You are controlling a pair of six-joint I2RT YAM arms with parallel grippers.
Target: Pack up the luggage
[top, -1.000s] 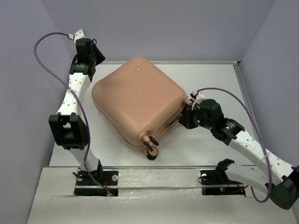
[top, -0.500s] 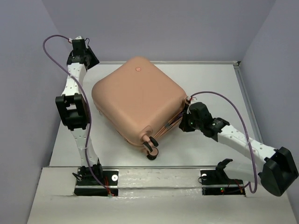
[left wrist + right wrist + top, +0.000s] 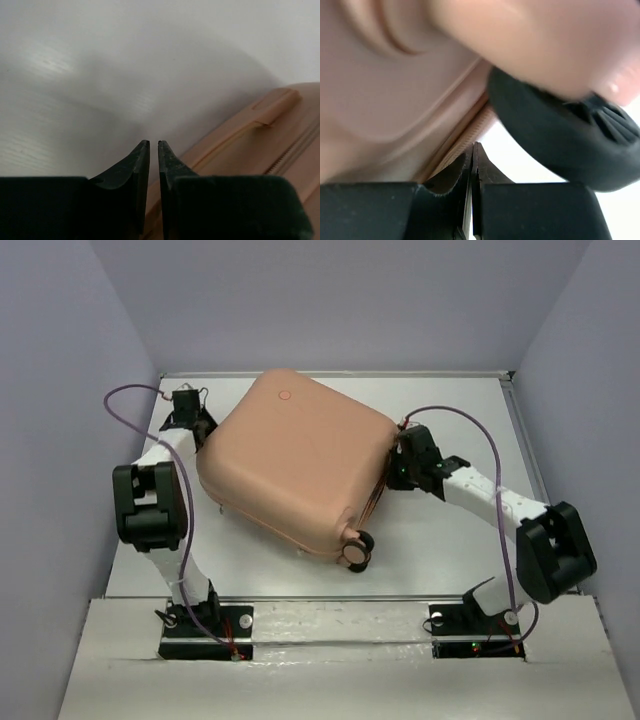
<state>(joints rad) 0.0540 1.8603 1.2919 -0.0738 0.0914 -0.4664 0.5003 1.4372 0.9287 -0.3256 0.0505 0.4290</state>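
Top view: luggage (image 3: 290, 465) lies closed and flat at the centre of the desk (image 3: 450, 410), turned cornerwise. Caster wheel (image 3: 358, 548) at its 5 o'clock corner. Small round emblem (image 3: 285, 395) near the 12 o'clock edge, too small to read. Left fingers (image 3: 192, 412) by the 10 o'clock corner; right fingers (image 3: 398, 462) against the 3 o'clock side.

Left wrist: fingers a thin slit apart, gripping nothing; pink shell at 4 o'clock.

Right wrist: fingers pressed together, tips at the zipper seam (image 3: 470, 131); any pinch cannot be told.
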